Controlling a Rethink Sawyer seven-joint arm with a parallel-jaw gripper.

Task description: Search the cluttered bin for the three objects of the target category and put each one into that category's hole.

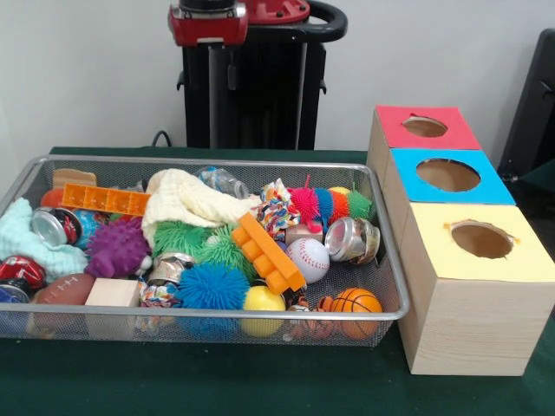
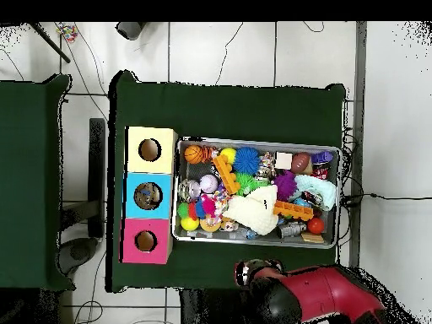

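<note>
The green-covered worktop (image 1: 260, 381) carries everything within the arm's reach. The red and black arm (image 2: 321, 291) is drawn back off the near-robot edge, so the bin lies unobstructed for searching; its pincer (image 1: 208, 22) shows only as a red block at the top, and whether it is open or holding anything cannot be told. The silver wire-mesh bin (image 1: 386, 260) corrals a loose heap of toys. Just right of it stands a row of three wooden boxes with round holes: yellow-topped (image 1: 512, 260) nearest, blue-topped (image 1: 416, 178), red-topped (image 1: 395, 130) farthest. Possible targets are balls: white baseball (image 1: 309, 258), orange basketball (image 1: 355, 303), brown football (image 1: 62, 289), all near the bin's front.
</note>
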